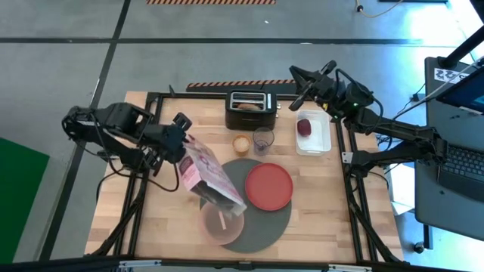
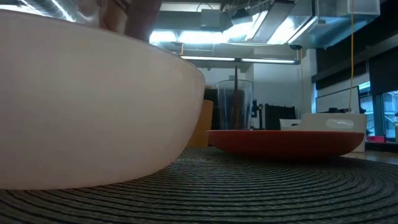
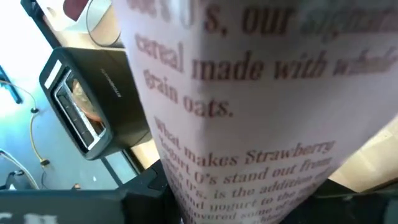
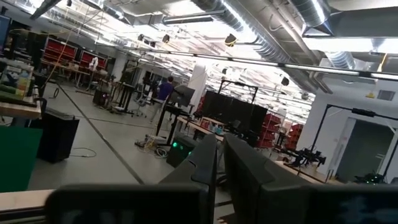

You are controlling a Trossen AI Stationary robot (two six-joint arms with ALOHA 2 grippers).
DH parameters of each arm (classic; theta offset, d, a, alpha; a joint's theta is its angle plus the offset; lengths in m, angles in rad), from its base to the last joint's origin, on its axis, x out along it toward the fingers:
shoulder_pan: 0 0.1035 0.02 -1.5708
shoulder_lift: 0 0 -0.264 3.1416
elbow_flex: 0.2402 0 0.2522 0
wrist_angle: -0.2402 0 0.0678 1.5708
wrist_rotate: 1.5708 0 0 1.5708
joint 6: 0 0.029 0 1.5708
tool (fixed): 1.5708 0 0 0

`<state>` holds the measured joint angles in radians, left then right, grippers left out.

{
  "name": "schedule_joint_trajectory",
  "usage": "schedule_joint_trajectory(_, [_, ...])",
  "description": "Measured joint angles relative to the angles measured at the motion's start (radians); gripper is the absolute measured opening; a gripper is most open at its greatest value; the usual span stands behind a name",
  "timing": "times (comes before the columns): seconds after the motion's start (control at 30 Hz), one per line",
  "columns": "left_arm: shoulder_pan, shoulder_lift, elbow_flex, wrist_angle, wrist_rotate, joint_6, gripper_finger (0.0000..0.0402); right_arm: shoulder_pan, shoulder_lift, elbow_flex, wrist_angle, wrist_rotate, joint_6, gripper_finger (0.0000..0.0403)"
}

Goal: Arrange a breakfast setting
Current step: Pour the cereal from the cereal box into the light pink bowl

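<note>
While I watch from above, the wooden counter (image 1: 162,223) sits on a grey concrete floor with dark lines; a laptop desk stands off its right edge. Through the right wrist view I see a big workshop hall with ducts, strip lights and benches, a person far back.

On the counter: grey mat (image 1: 261,227), red plate (image 1: 268,187) on its right part, pale bowl (image 1: 221,224) on its left part, a thin spoon (image 1: 222,222) lying in the bowl. Behind the mat stand a tan cup (image 1: 240,143) and a clear glass (image 1: 263,139); behind those a black toaster (image 1: 249,109) with something in a slot. A white tray (image 1: 321,140) at the right holds a dark-red fruit (image 1: 304,127).

Left tool (image 1: 180,147) is clenched on a pink cereal box (image 1: 208,175), tipped with its lower end over the bowl. From its wrist camera the box print fills much of the frame.

Right tool (image 1: 301,97) hangs clenched and empty beyond the counter's far right corner, well apart from the setting.
</note>
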<state>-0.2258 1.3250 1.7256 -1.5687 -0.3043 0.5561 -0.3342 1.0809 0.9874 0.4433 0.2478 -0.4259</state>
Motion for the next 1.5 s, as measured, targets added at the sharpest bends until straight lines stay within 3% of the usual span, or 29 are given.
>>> schedule_joint_trajectory(0.2, [-0.023,-0.001,-0.078,-0.002,-0.021,0.011,0.0156,0.0,0.0,0.0,0.0,0.0,-0.032,0.0035])
schedule_joint_trajectory(0.43, [-0.059,0.0,-0.164,-0.002,-0.156,0.103,0.0156,0.0,0.0,0.0,-0.008,0.002,-0.054,0.0035])
schedule_joint_trajectory(0.77, [-0.061,0.009,-0.172,-0.002,-0.162,0.109,0.0157,0.0,0.0,0.0,-0.037,0.002,-0.054,0.0035])
schedule_joint_trajectory(1.27, [-0.121,0.097,-0.173,-0.003,-0.364,0.189,0.0158,0.0,0.0,0.0,-0.053,-0.008,-0.053,0.0035])
schedule_joint_trajectory(1.5, [-0.195,0.097,-0.173,-0.003,-0.392,0.19,0.0158,0.0,0.0,0.0,-0.053,-0.016,-0.053,0.0035])
